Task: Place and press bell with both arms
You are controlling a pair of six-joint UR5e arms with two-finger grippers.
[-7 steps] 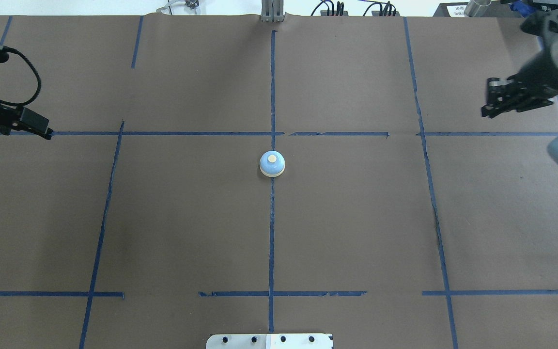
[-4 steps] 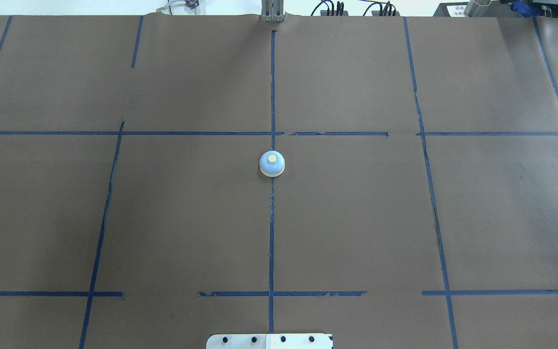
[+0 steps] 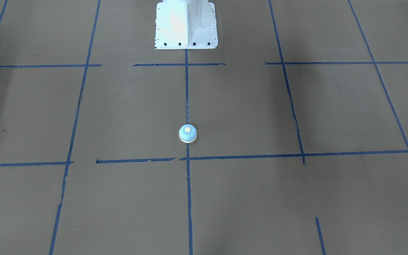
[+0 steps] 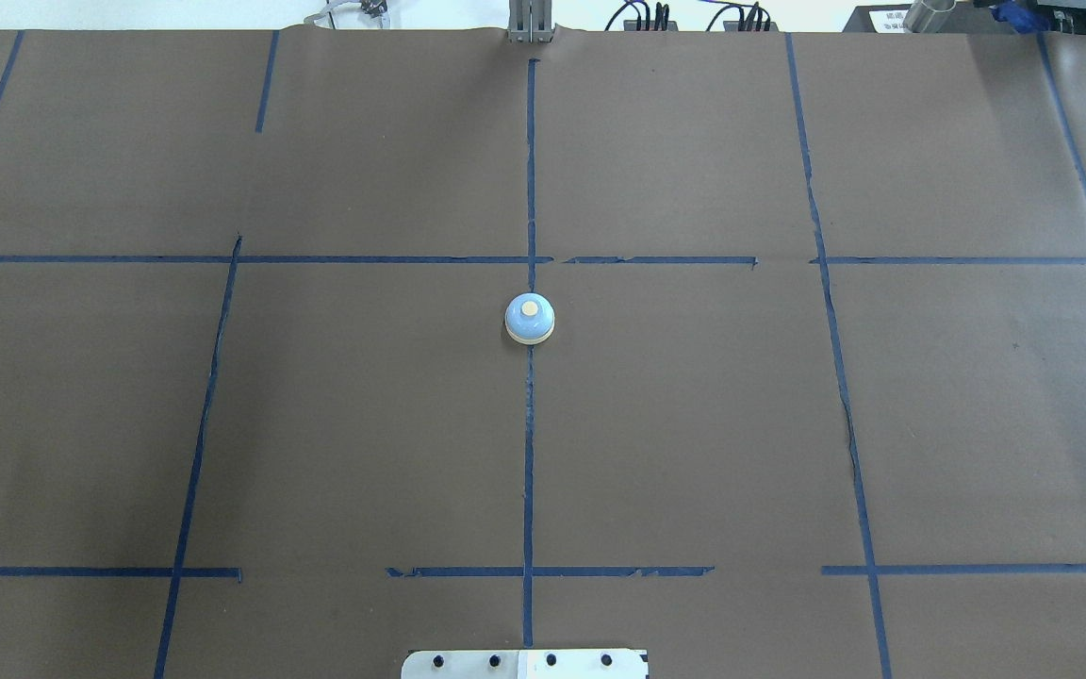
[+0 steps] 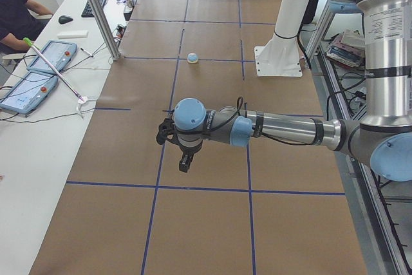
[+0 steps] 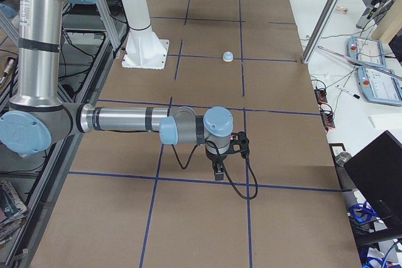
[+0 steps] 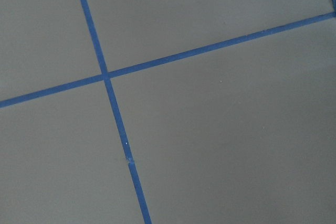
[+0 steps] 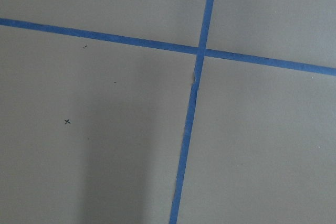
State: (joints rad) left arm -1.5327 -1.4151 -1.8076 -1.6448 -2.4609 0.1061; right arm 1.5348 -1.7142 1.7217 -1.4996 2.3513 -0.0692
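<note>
The light-blue bell (image 4: 530, 319) with its cream button stands upright on the centre tape line of the brown table; it also shows in the front view (image 3: 188, 134) and, small and far, in both side views (image 5: 192, 58) (image 6: 228, 56). Neither arm shows in the overhead view. The left gripper (image 5: 183, 161) points down over the table's left end, far from the bell. The right gripper (image 6: 218, 171) points down over the right end, equally far. I cannot tell whether either is open or shut. Both wrist views show only brown paper and crossing blue tape.
The white mounting pedestal (image 3: 186, 24) stands at the robot's side of the table. A metal post (image 5: 96, 11) rises at the far edge. An operator (image 5: 16, 14) sits beside tablets (image 5: 51, 56) on a white side table. Blue tape lines (image 4: 529, 453) grid the paper.
One second ago both grippers showed at the overhead view's left and right edges; both have since moved out of that view. The bell has not moved.
</note>
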